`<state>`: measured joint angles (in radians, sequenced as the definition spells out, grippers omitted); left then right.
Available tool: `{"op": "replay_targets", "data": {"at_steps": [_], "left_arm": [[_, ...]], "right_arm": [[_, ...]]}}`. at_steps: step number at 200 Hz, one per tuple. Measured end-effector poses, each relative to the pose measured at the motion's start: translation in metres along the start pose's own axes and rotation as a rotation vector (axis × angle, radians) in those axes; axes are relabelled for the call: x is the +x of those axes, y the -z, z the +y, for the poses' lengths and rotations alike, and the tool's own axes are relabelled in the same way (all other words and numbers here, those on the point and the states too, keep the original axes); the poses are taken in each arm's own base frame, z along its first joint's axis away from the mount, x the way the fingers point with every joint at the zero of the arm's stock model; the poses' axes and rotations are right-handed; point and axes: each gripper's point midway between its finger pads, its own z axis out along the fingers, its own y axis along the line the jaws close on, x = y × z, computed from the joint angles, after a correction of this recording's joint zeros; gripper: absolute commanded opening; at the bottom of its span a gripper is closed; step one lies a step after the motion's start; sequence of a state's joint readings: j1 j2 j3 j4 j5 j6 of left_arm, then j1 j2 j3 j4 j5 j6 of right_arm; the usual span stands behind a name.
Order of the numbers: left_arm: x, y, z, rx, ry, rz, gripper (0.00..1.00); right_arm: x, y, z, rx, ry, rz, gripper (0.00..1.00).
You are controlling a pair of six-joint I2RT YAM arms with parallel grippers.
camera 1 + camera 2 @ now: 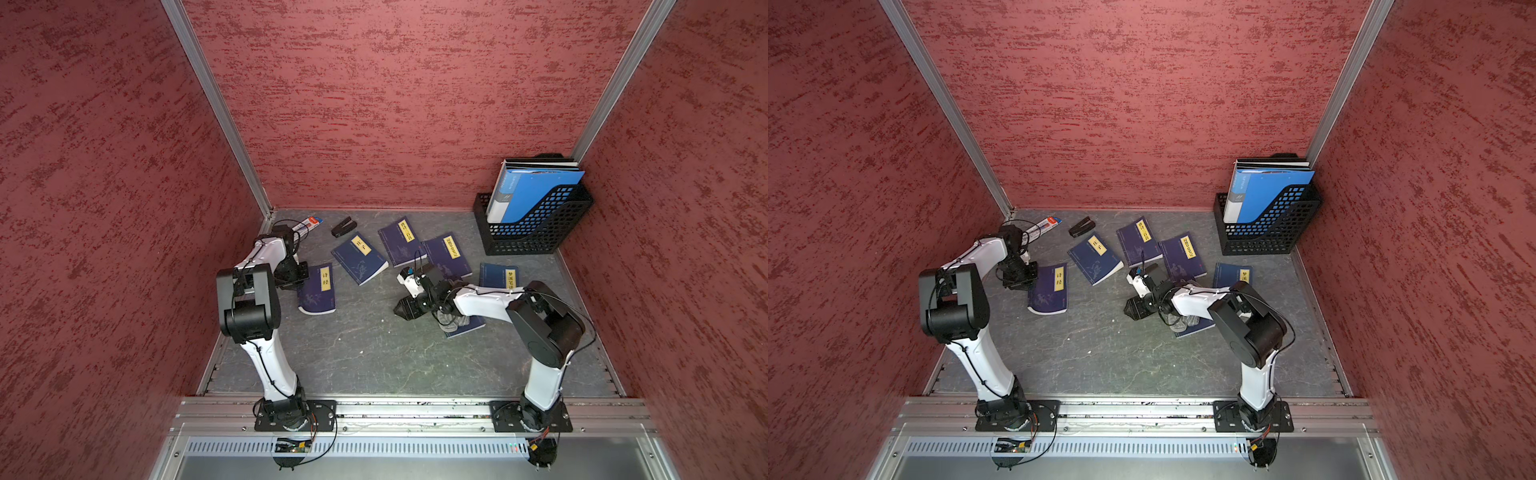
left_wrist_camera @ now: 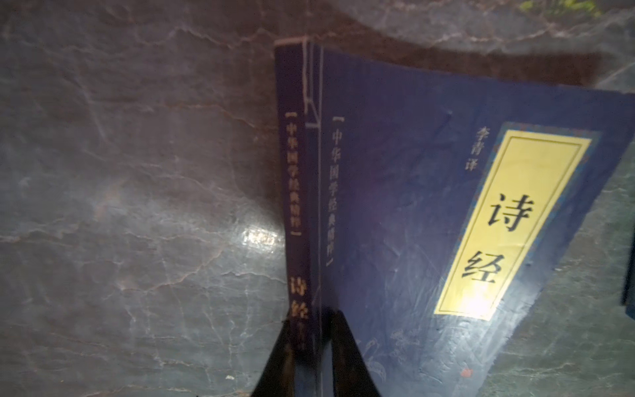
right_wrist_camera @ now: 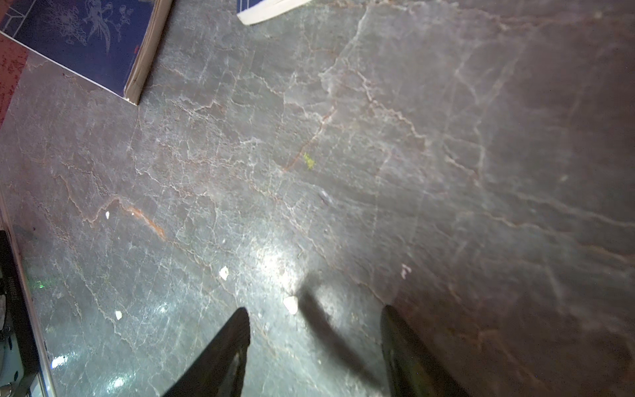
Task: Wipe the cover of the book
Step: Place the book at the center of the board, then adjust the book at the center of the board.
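Six dark blue softcover books (image 1: 359,257) lie flat, scattered over the grey veined stone-look surface (image 1: 365,357). None is under a wipe at present.

Beside the left edge is the dark blue paperback with a yellow title label (image 2: 395,206). Its cover is matte, with a faint pale floral print, and looks streaky under the glare. The left gripper (image 2: 308,321) sits at its spine end. The black fingers (image 2: 347,354) stand a narrow gap apart with the spine corner between them; whether they press it or merely straddle it, I cannot tell.

The right gripper (image 3: 315,309) hangs over bare surface near the middle, jaws spread, nothing between them.

Under the right forearm, toward the right edge, is a pale crumpled wad (image 1: 451,319), probably the wiping cloth. It is soft and bunched, and rests on a half-hidden blue book (image 1: 471,328).

Judgement: the wad is in neither gripper, so no stroke is under way. Whether any cover has been cleaned cannot be read. Left to do: take up the wad, press it on a cover, sweep across. The thin paper covers will likely slide on the glossy surface unless pinned.
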<state>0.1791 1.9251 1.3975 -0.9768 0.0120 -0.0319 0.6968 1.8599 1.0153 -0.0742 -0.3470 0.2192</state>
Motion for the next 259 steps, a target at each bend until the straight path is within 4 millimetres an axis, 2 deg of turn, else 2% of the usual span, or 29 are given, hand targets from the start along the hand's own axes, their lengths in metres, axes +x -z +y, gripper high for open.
{"op": "replay_targets", "data": {"at_steps": [25, 50, 85, 118, 133, 157, 176, 189, 202, 216, 236, 259], "left_arm": [[0.001, -0.003, 0.007, -0.037, -0.001, 0.006, 0.35], [0.002, -0.008, 0.011, -0.065, 0.0, 0.02, 0.5], [0.001, -0.007, 0.016, -0.114, 0.0, 0.014, 0.58], [-0.001, 0.002, 0.004, -0.133, -0.029, -0.024, 0.66], [-0.004, 0.017, -0.01, -0.107, -0.041, -0.08, 0.68], [-0.004, 0.053, -0.041, 0.018, -0.043, -0.212, 0.73], [0.002, 0.076, -0.066, 0.123, -0.049, -0.293, 0.74], [0.007, 0.084, -0.083, 0.176, -0.067, -0.321, 0.76], [0.015, 0.084, -0.103, 0.221, -0.098, -0.326, 0.8], [0.029, 0.083, -0.127, 0.262, -0.137, -0.315, 0.81], [0.055, 0.085, -0.159, 0.306, -0.209, -0.311, 0.83], [0.085, 0.098, -0.197, 0.393, -0.281, -0.334, 0.83]], "right_arm": [[-0.001, 0.001, 0.0, 0.004, -0.001, 0.001, 0.62], [0.001, 0.001, -0.002, 0.014, -0.004, 0.012, 0.62], [0.0, 0.005, -0.003, 0.035, -0.003, 0.017, 0.63], [-0.012, 0.027, -0.002, 0.085, 0.013, -0.016, 0.66], [-0.018, 0.044, -0.003, 0.127, 0.019, -0.04, 0.68], [-0.031, 0.079, -0.014, 0.228, 0.001, -0.097, 0.72], [-0.04, 0.112, -0.034, 0.329, -0.051, -0.159, 0.75], [-0.038, 0.132, -0.05, 0.394, -0.097, -0.19, 0.75], [-0.026, 0.146, -0.066, 0.449, -0.14, -0.196, 0.76], [-0.007, 0.153, -0.083, 0.502, -0.187, -0.174, 0.76], [0.026, 0.149, -0.101, 0.55, -0.239, -0.11, 0.76], [0.057, 0.145, -0.118, 0.577, -0.3, -0.056, 0.77]]}}
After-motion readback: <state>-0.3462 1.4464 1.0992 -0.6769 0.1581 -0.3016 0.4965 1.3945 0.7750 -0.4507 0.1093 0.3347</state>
